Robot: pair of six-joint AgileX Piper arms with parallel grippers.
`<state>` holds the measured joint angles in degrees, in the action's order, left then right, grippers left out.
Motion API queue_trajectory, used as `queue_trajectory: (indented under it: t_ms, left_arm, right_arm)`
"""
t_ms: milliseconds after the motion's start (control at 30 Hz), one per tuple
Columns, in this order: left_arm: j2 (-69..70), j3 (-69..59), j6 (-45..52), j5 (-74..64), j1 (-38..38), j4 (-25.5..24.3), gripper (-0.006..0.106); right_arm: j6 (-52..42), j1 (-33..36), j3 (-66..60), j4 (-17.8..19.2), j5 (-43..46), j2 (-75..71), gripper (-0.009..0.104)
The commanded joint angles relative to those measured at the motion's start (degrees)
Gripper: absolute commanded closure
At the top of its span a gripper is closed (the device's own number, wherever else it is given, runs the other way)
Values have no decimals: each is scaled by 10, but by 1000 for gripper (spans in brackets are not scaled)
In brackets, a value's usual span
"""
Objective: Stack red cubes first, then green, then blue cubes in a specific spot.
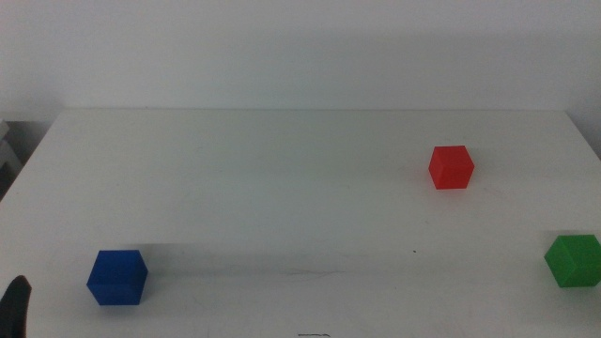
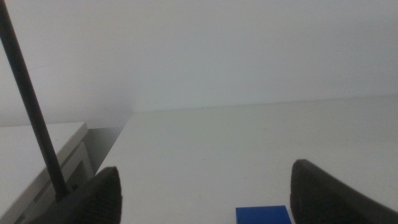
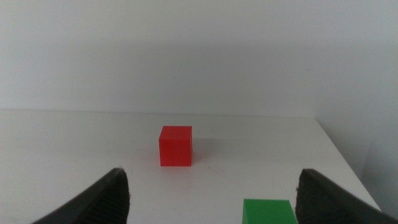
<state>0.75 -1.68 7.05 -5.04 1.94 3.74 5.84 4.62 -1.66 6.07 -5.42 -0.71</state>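
Note:
The red cube (image 1: 451, 167) sits on the white table (image 1: 282, 188) at the right, toward the back. The green cube (image 1: 573, 260) sits at the right edge, nearer the front. The blue cube (image 1: 118, 277) sits at the front left. My left gripper (image 1: 14, 305) shows only as a dark tip at the bottom left corner of the middle view. In the left wrist view it (image 2: 205, 199) is open and empty, with the blue cube (image 2: 264, 214) just ahead of it. My right gripper (image 3: 214, 199) is open and empty, out of the middle view, facing the red cube (image 3: 175, 146) and the green cube (image 3: 267, 211).
A white wall stands behind the table's far edge. A thin dark rod (image 2: 31, 106) and a pale unit (image 2: 37, 162) stand beyond the table's left edge.

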Motion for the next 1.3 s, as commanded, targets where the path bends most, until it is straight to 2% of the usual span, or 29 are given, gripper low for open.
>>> queue_trajectory:
  t_ms: [0, 500, 667, 733, 867, 933, 1000, 1133, 1267]
  left_arm:
    - [12, 1, -5, 50, -1, 4, 8]
    - [12, 1, -5, 50, -1, 4, 8]
    - [12, 1, -5, 50, -1, 4, 8]
    - [12, 1, -5, 50, -1, 4, 8]
    - [12, 1, -5, 50, -1, 4, 8]
    - [12, 1, -5, 50, -1, 4, 8]
    - [12, 1, -5, 50, -1, 4, 8]
    - [12, 1, -5, 50, -1, 4, 8]
    - [12, 1, -5, 50, -1, 4, 8]
  right_arm:
    - [-7, -4, 10, 9, 30, -11, 1]
    - [-7, -4, 14, 7, -5, -8, 1]
    - [1, -4, 94, 6, -5, 87, 1]
    - [3, -4, 172, 5, -51, 175, 1]
    - [6, -4, 351, -28, -231, 354, 1]
    - [6, -4, 441, -33, -320, 428, 1]
    - [6, -4, 513, -32, -369, 485, 1]
    - [7, -4, 590, -36, -387, 581, 1]
    - [6, -4, 605, -39, -389, 643, 1]
